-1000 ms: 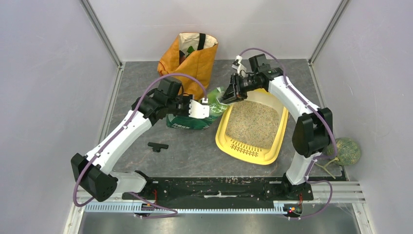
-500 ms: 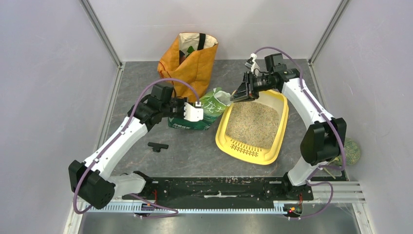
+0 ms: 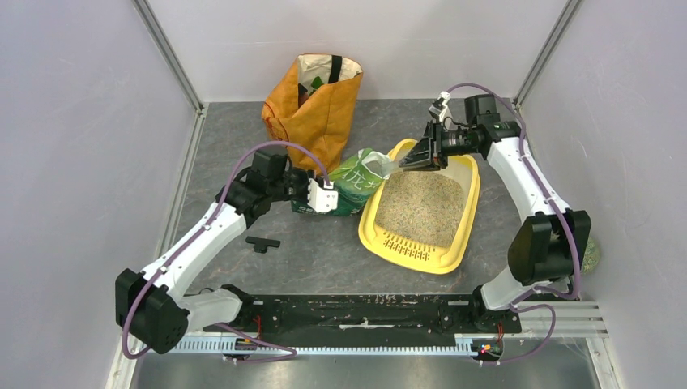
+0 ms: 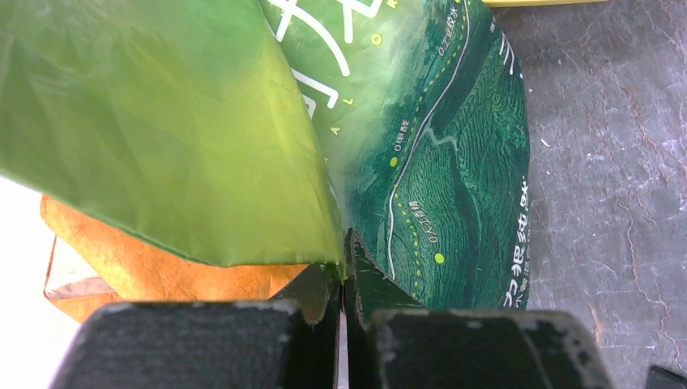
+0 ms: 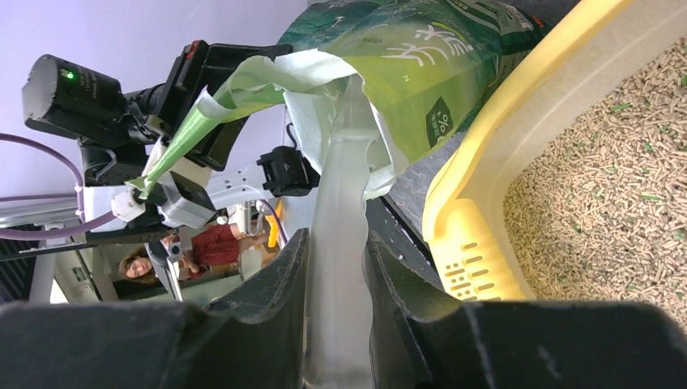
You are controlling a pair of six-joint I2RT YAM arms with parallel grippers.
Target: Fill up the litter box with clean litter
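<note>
Grey, stone-patterned table (image 3: 324,259) filled the space between pale walls (image 3: 81,121). One yellow box (image 3: 366,229) lay on it right of centre, with its slotted lip toward the arm bases. Beige litter (image 3: 421,203) covered the box's floor.

One green bag (image 3: 352,180) lay tilted on its side just beside the box's left rim, its torn mouth at the box's far left corner. The bag was between the two grippers, and only the left one had a hold of it.

The left gripper (image 3: 326,197) sat at the bag's end away from the box. In the left wrist view its fingers (image 4: 320,296) were pressed together on a thin fold of the green film.

The right gripper (image 3: 403,162) hung over the box's far left corner, above the litter and just beside the bag's mouth. In the right wrist view a scoop's pale, translucent handle from that mouth ran down between its fingers (image 5: 275,284), which pinched it.

One orange bag (image 3: 320,105) stood upright just behind the green one.

One small black piece (image 3: 262,242) lay alone on the table, left of the box and nearer the bases.

One round green thing (image 3: 592,253) sat at the table's right edge, mostly hidden behind the right arm. I could not tell what it was.
</note>
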